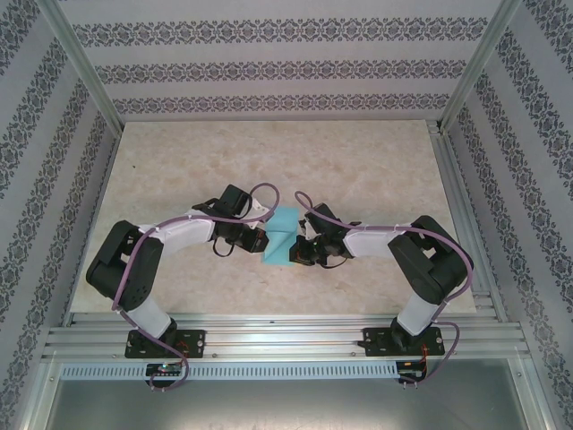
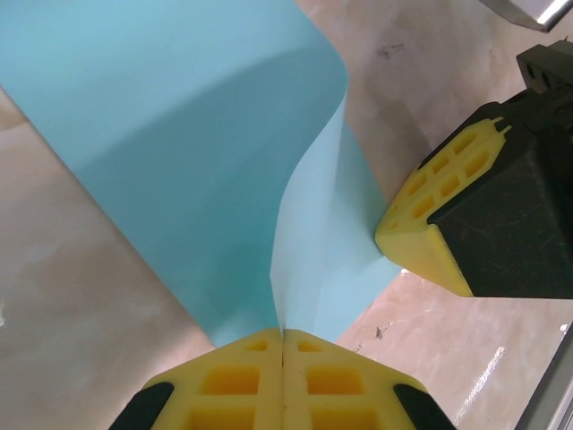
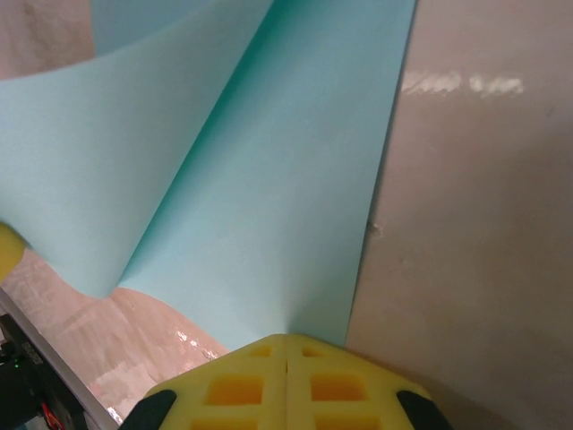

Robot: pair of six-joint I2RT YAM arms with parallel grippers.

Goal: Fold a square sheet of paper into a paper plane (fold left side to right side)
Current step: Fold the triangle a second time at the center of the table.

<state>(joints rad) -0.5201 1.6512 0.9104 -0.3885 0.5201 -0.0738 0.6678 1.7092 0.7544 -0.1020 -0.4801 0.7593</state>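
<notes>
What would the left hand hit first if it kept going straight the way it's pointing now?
The left hand would first meet the square sheet of paper it pinches, curling up directly ahead. The right hand looks off to the side, though depth is unclear.

A plain turquoise-blue thin paper sheet is seen; beige marbling is shown by the tabletop; yellow gridded finger pads are noted.
</notes>
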